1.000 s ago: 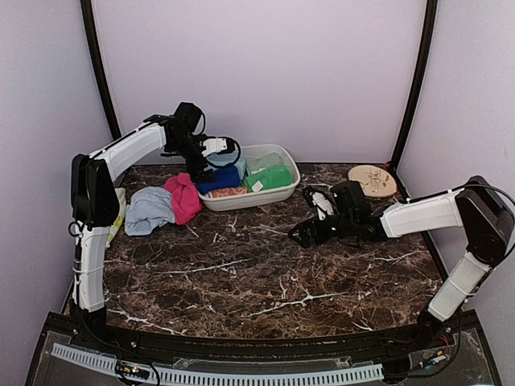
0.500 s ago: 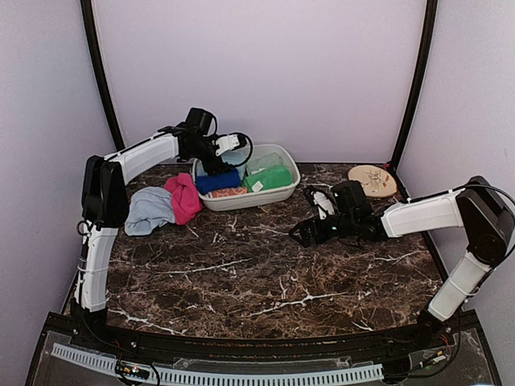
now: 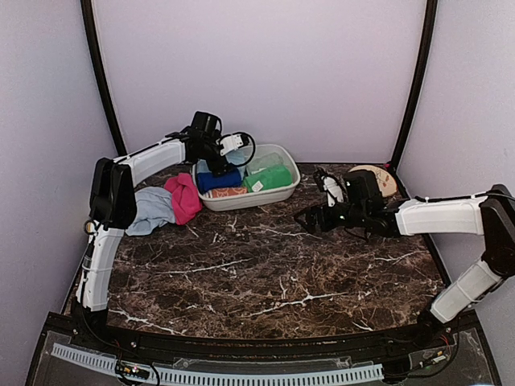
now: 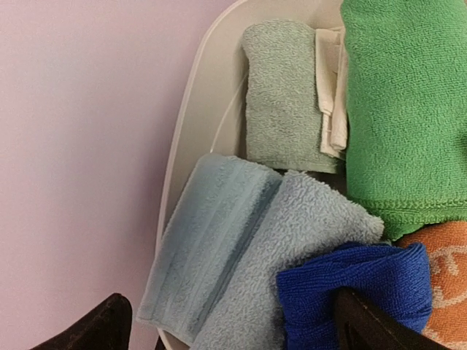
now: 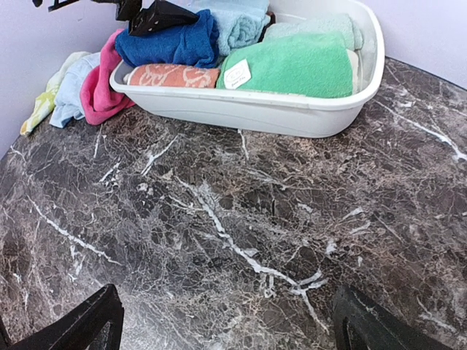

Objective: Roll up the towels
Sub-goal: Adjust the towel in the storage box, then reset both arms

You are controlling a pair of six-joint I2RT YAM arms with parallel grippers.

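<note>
Terrycloth handles soft, limp, light. My left pincer [image 4: 237,321] gapes empty above the pale blue towel [image 4: 219,240]; I'd pinch its folded edge.

The white-and-black left arm [image 3: 145,157] was stretched up and toward the far side. Its black two-finger left gripper [image 3: 212,163] was pointed downward, with the jaws spread wide. The white-and-black right arm [image 3: 438,215] was extended low toward the centre. Its black right gripper [image 3: 311,219] was held nearly level, likewise parted wide and empty.
</note>
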